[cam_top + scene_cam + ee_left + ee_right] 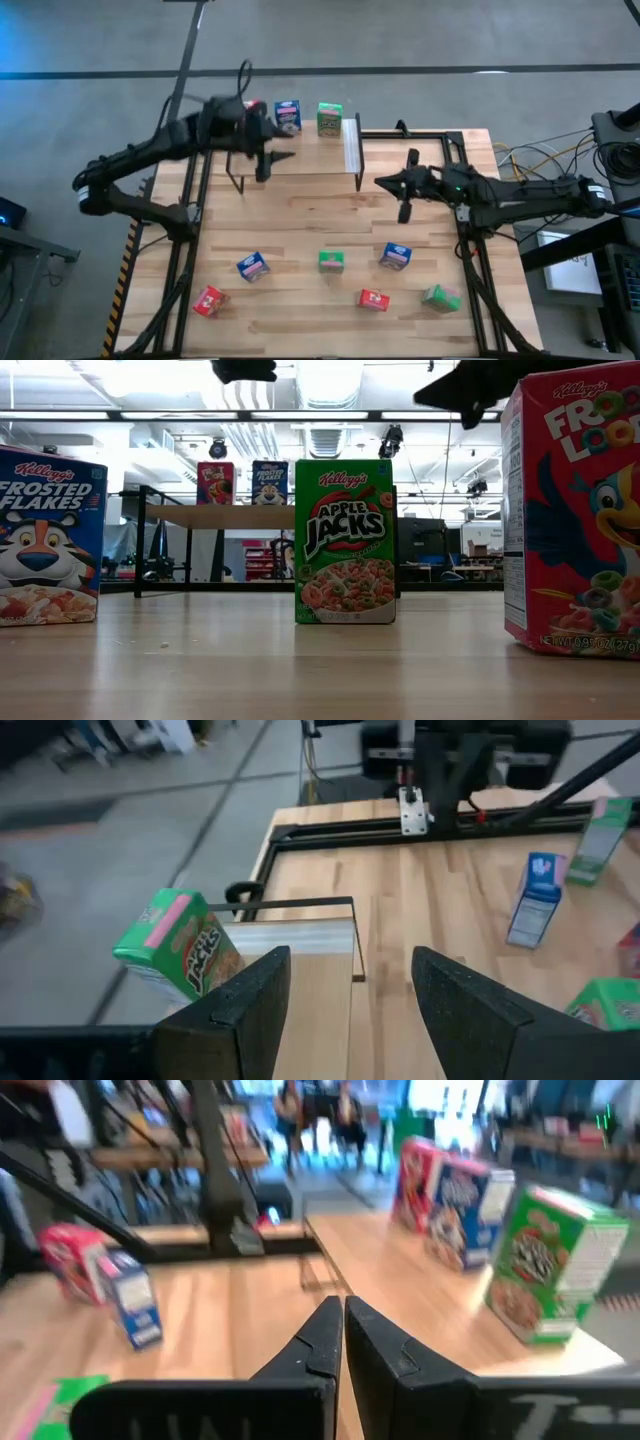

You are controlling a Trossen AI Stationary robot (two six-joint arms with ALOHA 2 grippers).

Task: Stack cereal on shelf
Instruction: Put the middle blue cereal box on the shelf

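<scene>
The shelf (pixel 300 150) stands at the table's far side. On its far edge stand a red box (pixel 255 108), a blue box (pixel 287 117) and a green box (pixel 329 118). My left gripper (pixel 275 156) hovers open and empty over the shelf's top board, near the red and blue boxes. In the left wrist view its fingers (pixel 350 1010) frame the whitish end strip (pixel 290 935), with the green box (pixel 180 955) beside it. My right gripper (pixel 390 184) hovers shut and empty, just right of the shelf. In the right wrist view (pixel 343 1330) it faces the three shelf boxes (pixel 555 1265).
Several boxes stand on the near half of the tabletop: blue (pixel 252 266), green (pixel 331 261), blue (pixel 395 256), red (pixel 208 300), red (pixel 373 299) and green (pixel 440 297). Black frame rails (pixel 470 230) run along the table's left and right sides. Bare wood lies between the shelf and the boxes.
</scene>
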